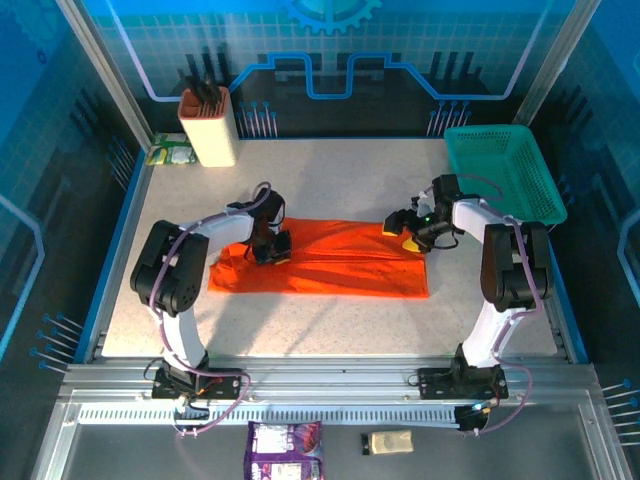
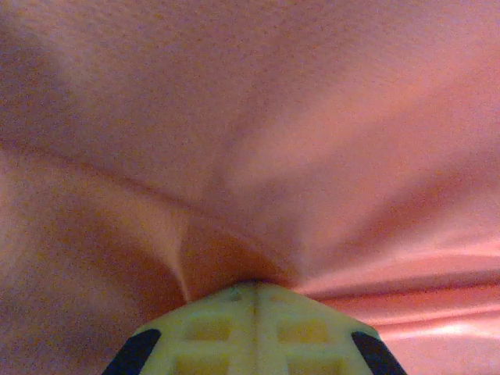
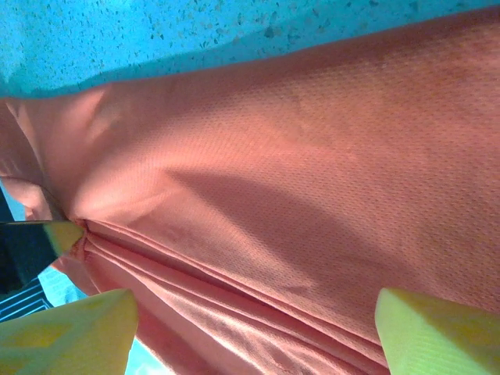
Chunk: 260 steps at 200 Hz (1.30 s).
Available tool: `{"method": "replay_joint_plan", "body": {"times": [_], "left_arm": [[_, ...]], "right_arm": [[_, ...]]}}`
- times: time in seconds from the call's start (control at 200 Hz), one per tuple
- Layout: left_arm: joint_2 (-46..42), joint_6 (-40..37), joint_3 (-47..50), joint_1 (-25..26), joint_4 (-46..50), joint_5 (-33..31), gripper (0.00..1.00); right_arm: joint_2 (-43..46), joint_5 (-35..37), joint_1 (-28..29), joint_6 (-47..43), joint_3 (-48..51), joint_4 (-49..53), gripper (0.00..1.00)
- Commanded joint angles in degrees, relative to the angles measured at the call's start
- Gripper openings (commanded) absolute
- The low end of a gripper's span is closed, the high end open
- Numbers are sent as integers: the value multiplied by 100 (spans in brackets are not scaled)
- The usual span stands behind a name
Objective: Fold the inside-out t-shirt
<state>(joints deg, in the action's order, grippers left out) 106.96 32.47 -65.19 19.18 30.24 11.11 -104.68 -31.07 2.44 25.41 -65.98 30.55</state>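
Where the table [image 1: 330, 325] reaches its far left corner: a tall beige holder [image 1: 208, 130] stands upright with dark tools sticking out of its top, and a green packet [image 1: 170, 154] lies just beside it on the left
Left gripper [image 1: 270, 248]: down on the left part of the shirt, about midway between the far and near edges of the cloth, its arm curving in from the left
Left grip from the wrist: the yellow fingers [image 2: 211, 332] are pressed together with no gap, and creases in the cloth run in to their tips, so a pinch of shirt is caught between them
Shirt [image 1: 340, 268]: orange-red, laid out as a long low strip across the middle of the table, reaching from one arm to the other; the left end is bunched, the near edge fairly straight
Right gripper [image 1: 405, 232]: at the far right corner of the shirt; from above I cannot tell whether it touches the cloth
Right grip from the wrist: the two yellow fingers [image 3: 74, 328] stand wide apart with cloth lying across the gap and nothing clamped; stacked fold edges run beside the left one
Basket [image 1: 505, 170]: teal mesh, at the far right corner of the table, apart from the shirt
Near rail: a purple packet [image 1: 285, 450] and a small tan packet [image 1: 390, 441] lie in front of the arm bases
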Motion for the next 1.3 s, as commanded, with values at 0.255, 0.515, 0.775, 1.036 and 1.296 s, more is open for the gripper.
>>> {"method": "replay_joint_plan", "body": {"times": [0.255,0.515,0.775,1.036,1.296], "left_arm": [[-602,-13,9,29,173,141,4],[-1662,214,633,24,580,-151,5],[-1661,679,1761,25,-297,69,4],[-1059,354,1569,-342,-445,-92,4],[237,-330,21,-989,-220,112,3]], "right_arm": [[-160,-285,244,-248,-449,370,80],[-564,-286,416,-336,-781,518,79],[-836,-127,397,-370,-713,548,78],[-520,375,258,-415,-297,823,75],[113,172,369,-128,620,745,75]]}}
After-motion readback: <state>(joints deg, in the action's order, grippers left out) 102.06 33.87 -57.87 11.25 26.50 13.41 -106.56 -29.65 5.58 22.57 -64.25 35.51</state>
